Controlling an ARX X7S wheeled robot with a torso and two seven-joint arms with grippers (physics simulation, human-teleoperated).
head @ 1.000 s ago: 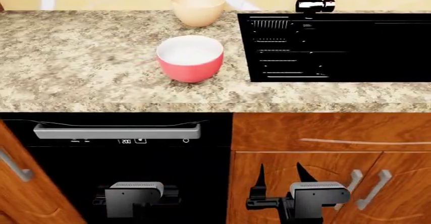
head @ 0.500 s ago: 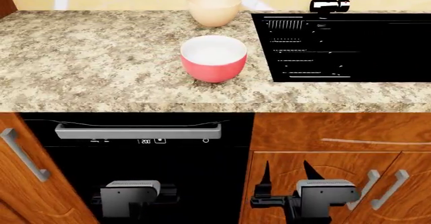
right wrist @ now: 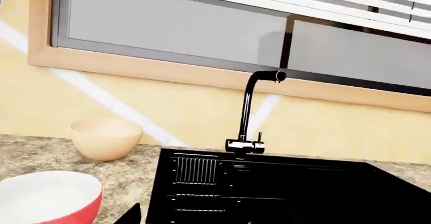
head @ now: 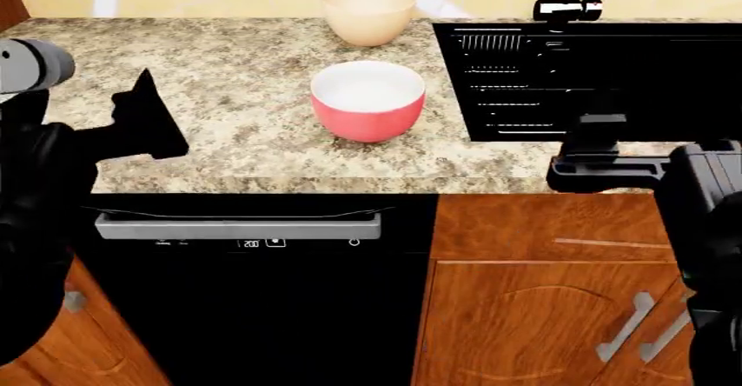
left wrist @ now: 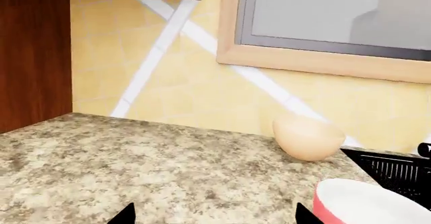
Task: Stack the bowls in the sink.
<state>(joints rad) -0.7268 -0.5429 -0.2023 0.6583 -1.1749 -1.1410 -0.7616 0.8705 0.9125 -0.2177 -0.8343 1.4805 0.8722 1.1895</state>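
A: Bowls first, going left to right: where do they sit?

B: Both stand upright on the granite desk, mouths up, left of the sink. The red bowl, white inside, is nearer the front edge; the beige bowl is farther back, by the yellow tiled wall, a little apart from the red one. Being round, neither has a long axis.

A: And the left claw?

B: It is raised over the desk's near left edge, well left of the red bowl. From the head only one dark pointed finger shows. The left wrist view shows two dark tips wide apart with nothing between them, so it is released.

A: The sink?

B: A glossy black rectangle set into the desk, its long axis running left to right, drainer ridges at its left end. The faucet stands at its far rim, spout arching toward the right.

A: The right claw?

B: Raised at the desk's near edge in front of the sink. Whether it is parted or clenched I cannot tell; it grasps neither bowl.
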